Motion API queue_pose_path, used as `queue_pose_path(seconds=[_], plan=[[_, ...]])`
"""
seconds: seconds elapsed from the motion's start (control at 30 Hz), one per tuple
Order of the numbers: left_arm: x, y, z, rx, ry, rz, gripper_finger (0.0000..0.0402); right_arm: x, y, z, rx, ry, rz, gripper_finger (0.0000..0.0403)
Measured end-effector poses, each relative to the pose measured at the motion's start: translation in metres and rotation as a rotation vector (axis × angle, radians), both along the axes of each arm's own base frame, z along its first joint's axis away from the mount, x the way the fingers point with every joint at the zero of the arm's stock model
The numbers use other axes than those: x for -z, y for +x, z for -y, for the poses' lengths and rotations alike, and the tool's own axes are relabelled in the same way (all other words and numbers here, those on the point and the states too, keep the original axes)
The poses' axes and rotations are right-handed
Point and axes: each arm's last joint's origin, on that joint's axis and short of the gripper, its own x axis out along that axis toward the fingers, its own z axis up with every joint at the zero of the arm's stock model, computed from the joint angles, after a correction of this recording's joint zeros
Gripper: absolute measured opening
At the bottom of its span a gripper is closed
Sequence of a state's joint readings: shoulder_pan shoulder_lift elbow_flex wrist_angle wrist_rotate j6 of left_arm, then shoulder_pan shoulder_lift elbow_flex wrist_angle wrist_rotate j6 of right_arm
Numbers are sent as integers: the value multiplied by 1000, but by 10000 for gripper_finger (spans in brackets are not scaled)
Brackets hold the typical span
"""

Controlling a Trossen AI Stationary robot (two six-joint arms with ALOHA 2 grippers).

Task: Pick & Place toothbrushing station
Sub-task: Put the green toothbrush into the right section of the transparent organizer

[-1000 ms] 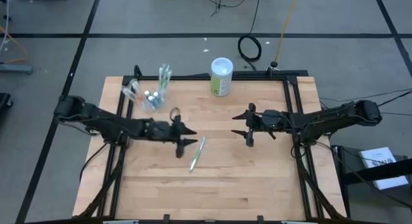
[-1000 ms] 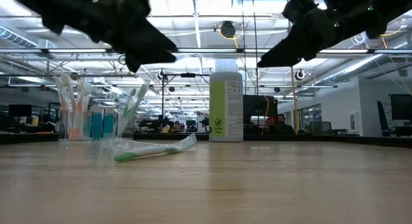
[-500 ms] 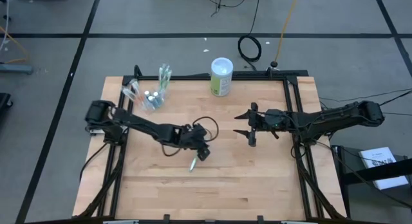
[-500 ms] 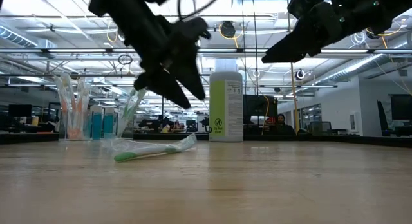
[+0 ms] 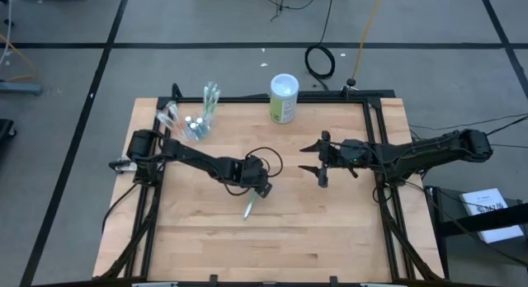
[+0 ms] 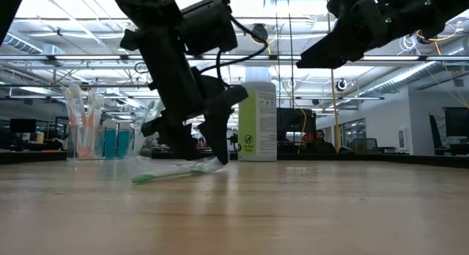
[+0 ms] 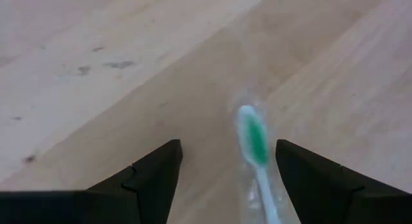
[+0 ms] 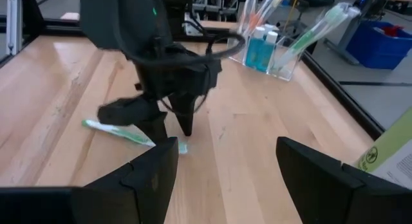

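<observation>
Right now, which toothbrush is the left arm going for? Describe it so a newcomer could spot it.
On the wooden table, look near the middle, just under the left gripper with its fingers spread. The toothbrush lies flat there in a clear wrapper, green and white. It is the only one lying loose; the others stand in the clear cup at the back left corner.

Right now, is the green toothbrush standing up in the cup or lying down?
Lying down. The toothbrush lies flat on the table, out of the cup.

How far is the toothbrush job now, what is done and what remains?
Done: some brushes and tubes stand in the clear cup. In hand: the left hand, fingers open, is low over the wrapped toothbrush lying on the table. Left: grasp it and place it in the cup. The right hand waits open.
</observation>
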State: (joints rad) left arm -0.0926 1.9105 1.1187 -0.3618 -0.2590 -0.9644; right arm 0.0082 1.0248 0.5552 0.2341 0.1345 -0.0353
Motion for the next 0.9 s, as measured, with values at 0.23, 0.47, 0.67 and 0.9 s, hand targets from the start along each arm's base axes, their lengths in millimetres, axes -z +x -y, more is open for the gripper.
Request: queue_pose_path(seconds=[0.23,0.47,0.67,0.9], plan=[[1,-2,-5,-25,-10,-19,260,-1,0,0,-1,-2,9,254],[1,0,-5,1,-33,-7,198,-1,0,0,-1,-2,8,254],[1,0,-5,12,-15,-5,128,-1,0,0,1,4,9,254],[-1,1,-7,69,15,-7,67,-1,0,0,-2,5,9,254]])
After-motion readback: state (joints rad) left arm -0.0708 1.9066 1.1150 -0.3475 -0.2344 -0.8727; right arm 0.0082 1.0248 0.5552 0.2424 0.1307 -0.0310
